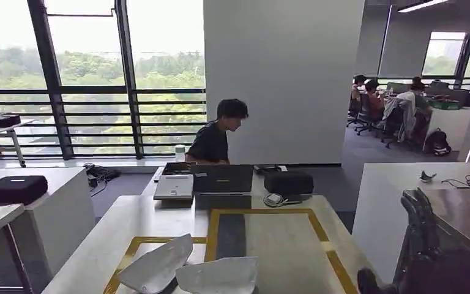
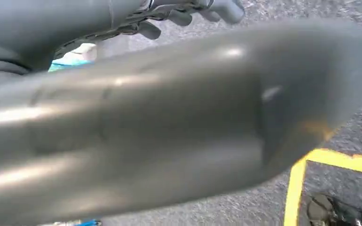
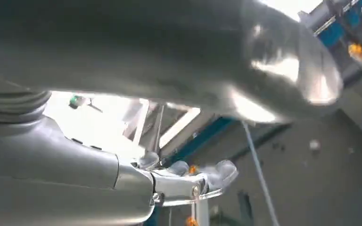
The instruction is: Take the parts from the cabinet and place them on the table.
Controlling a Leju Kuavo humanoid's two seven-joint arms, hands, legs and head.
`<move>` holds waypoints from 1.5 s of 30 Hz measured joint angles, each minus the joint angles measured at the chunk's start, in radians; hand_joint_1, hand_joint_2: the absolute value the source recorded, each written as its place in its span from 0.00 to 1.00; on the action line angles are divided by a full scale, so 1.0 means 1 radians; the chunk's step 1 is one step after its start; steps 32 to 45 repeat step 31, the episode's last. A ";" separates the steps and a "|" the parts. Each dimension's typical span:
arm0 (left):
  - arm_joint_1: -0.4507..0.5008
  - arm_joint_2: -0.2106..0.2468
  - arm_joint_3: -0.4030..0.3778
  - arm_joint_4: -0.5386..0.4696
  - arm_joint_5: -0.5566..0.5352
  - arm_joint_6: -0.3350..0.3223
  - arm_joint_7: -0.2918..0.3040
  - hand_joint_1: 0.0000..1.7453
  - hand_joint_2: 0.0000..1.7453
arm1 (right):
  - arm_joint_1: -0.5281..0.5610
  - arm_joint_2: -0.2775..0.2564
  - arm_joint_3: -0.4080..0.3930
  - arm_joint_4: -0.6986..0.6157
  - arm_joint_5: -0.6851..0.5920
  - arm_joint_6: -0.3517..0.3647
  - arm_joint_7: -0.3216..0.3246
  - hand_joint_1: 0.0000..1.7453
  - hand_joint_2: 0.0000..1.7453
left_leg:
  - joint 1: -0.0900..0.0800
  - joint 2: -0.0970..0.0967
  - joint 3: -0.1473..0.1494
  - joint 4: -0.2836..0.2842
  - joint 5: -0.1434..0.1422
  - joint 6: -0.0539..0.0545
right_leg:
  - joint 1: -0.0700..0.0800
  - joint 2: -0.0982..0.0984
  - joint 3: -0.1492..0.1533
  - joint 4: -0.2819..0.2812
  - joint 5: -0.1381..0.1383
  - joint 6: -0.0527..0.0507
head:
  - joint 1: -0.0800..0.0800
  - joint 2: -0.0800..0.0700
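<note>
Two pale grey curved parts show at the bottom edge of the head view, the left part (image 1: 156,266) and the right part (image 1: 219,275), both tilted in front of the near end of the white table (image 1: 159,220) with its yellow-taped rectangles. The left wrist view has the grey thumb (image 2: 169,122) lying broad and close across my left hand (image 2: 179,14), whose dark fingers (image 2: 221,8) curl past its far edge. My right hand (image 3: 122,181) is empty, its shiny thumb showing close, with pale fingers (image 3: 207,174) reaching out beside it.
A person sits at the table's far end behind a laptop (image 1: 220,179), a white device (image 1: 174,187) and a black case (image 1: 288,182). A dark chair (image 1: 425,239) and a brown desk stand at the right. A white counter (image 1: 49,202) stands left. Yellow floor tape (image 2: 330,160) lies below my left hand.
</note>
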 joint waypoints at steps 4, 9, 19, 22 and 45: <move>0.004 -0.006 0.002 0.002 0.008 -0.002 0.000 0.00 0.00 | 0.017 -0.014 -0.058 -0.018 0.024 0.020 0.040 0.00 0.00 | 0.002 -0.008 -0.037 0.091 -0.129 -0.019 | -0.011 -0.005 -0.039 -0.013 0.052 -0.029 | -0.002 0.000; 0.018 -0.010 0.008 0.002 0.017 -0.004 0.010 0.00 0.00 | 0.116 -0.071 -0.204 -0.026 0.055 0.070 0.078 0.00 0.00 | 0.003 -0.008 -0.015 0.277 -0.168 -0.023 | -0.009 -0.011 -0.116 -0.009 0.114 -0.019 | -0.004 0.000; 0.032 -0.022 0.008 0.001 -0.010 -0.010 0.030 0.00 0.00 | 0.317 -0.194 -0.619 0.136 -0.047 0.321 0.103 0.00 0.00 | -0.006 -0.010 0.141 -0.022 -0.132 0.052 | -0.016 -0.011 -0.179 0.058 0.060 0.046 | 0.000 0.000; 0.032 -0.019 0.008 0.001 -0.013 -0.010 0.014 0.00 0.00 | 0.291 -0.209 -0.695 0.381 -0.070 0.372 0.094 0.00 0.00 | -0.011 -0.004 0.096 -0.017 -0.094 0.059 | -0.016 -0.011 -0.220 0.266 -0.058 0.055 | 0.001 0.000; 0.025 -0.008 0.008 0.000 -0.013 -0.003 0.017 0.00 0.00 | 0.202 -0.202 -0.809 1.023 -0.104 0.386 0.179 0.00 0.00 | -0.009 0.000 0.013 -0.001 -0.011 0.025 | 0.011 -0.013 0.024 -0.023 0.000 -0.005 | 0.005 0.000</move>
